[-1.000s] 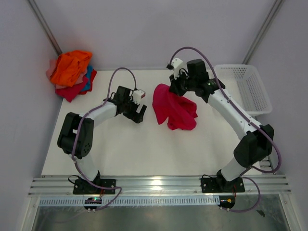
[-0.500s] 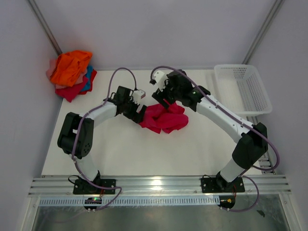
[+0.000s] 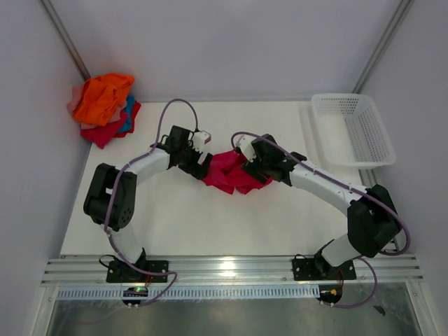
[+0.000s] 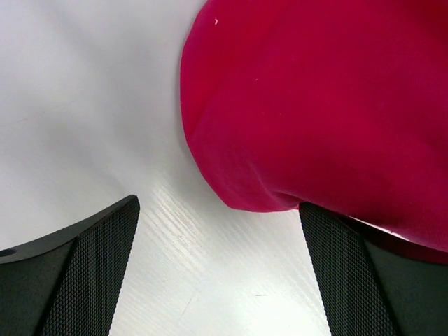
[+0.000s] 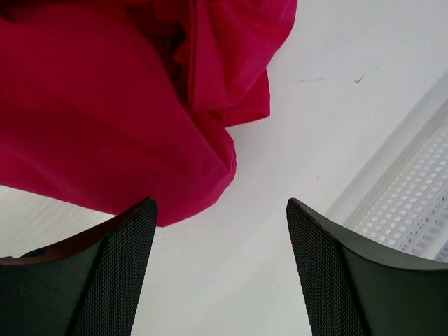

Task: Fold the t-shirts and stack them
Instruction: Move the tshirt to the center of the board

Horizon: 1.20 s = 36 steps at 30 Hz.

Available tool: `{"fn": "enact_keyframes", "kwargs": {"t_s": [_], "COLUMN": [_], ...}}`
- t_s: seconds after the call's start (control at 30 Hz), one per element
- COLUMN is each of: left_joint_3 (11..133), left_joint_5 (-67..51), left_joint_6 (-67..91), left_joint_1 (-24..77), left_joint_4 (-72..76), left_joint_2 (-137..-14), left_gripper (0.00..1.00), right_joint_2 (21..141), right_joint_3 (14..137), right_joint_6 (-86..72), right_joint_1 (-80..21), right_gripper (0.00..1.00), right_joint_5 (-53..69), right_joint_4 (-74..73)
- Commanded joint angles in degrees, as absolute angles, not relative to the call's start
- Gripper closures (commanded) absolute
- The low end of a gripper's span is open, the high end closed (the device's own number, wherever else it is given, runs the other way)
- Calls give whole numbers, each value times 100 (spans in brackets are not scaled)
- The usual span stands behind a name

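Since it lies bunched, crimson t-shirt (image 3: pixel 225 176): centre of frame on the desk (image 3: pixel 210 224).
Handling: probably light, limp; pinch a hem corner.
Left gripper (image 4: pixel 218 203): fingers apart, at its edge.
Right gripper (image 5: pixel 220 203): fingers apart, over its right edge.

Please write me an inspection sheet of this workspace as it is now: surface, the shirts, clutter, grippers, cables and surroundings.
Surface: white table, no spill seen.
Job's things: crimson t-shirt lies crumpled and unfolded at mid-table between the two grippers; pile of shirts, orange on top, sits at the far left corner, unfolded.
Clutter: white mesh basket at the far right; nothing seen inside.
Grippers: left gripper open, at the crimson shirt's edge; right gripper open, over the cloth's right edge, table between its fingers.
Cables: left arm's cable and right arm's cable hang in loops, not caught in the cloth.
Surroundings: plain walls; metal rail at the near edge.
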<state>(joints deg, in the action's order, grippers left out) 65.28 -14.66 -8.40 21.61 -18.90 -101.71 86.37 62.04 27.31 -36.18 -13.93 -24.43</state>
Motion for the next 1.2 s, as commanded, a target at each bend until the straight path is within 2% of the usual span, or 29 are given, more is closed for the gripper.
{"fn": "enact_keyframes", "kwargs": {"t_s": [0.0, 0.03, 0.13, 0.17, 0.2, 0.53, 0.57, 0.6, 0.63, 0.67, 0.87, 1.07, 1.1, 1.17], "left_joint_3": [6653, 6688, 6829, 6977, 7066, 7304, 7312, 7321, 7313, 7313, 7260, 7242, 7251, 7277], "left_joint_5": [-1353, -1380, -1555, -1617, -1617, -1696, -1748, -1819, -1993, -2082, -2645, -3146, -3164, -3217], "left_joint_6": [-879, -888, -897, -888, -844, -730, -729, -729, -729, -747, -756, -659, -650, -642], "left_joint_1": [2145, 2145, 2136, 2127, 2127, 2083, 2066, 2048, 2039, 2039, 2039, 2039, 2039, 2039], "left_joint_4": [-1749, -1810, -1854, -1950, -2021, -2232, -2232, -2276, -2302, -2338, -2478, -2522, -2522, -2522], "left_joint_2": [-9914, -9818, -9607, -9580, -9554, -9246, -9220, -9185, -9176, -9167, -9263, -9562, -9597, -9668], "left_gripper": [4, 5, 43, 95, 100, 100, 85, 57, 35, 17, 14, 15, 15, 14], "right_joint_2": [8385, 8411, 8630, 8709, 8858, 9325, 9343, 9369, 9413, 9422, 9624, 9625, 9607, 9571], "right_joint_3": [6003, 5959, 5924, 5924, 5933, 5959, 5950, 5950, 5976, 5968, 6170, 6433, 6460, 6460], "right_joint_6": [2672, 2567, 2487, 2453, 2443, 2285, 2276, 2242, 2198, 2119, 2048, 2039, 2074, 2092], "right_joint_1": [-3402, -3332, -2980, -2858, -2804, -2645, -2637, -2637, -2637, -2637, -2637, -2637, -2637, -2637], "right_gripper": [22, 22, 22, 22, 23, 23, 23, 23, 22, 20, 14, 14, 19, 38], "right_joint_5": [-1801, -1810, -1863, -1889, -1881, -1021, -906, -688, -572, -545, 395, 1343, 1545, 2003], "right_joint_4": [-2013, -2013, -2030, -2039, -2048, -2320, -2346, -2364, -2390, -2382, -2715, -3076, -3128, -3182]}}
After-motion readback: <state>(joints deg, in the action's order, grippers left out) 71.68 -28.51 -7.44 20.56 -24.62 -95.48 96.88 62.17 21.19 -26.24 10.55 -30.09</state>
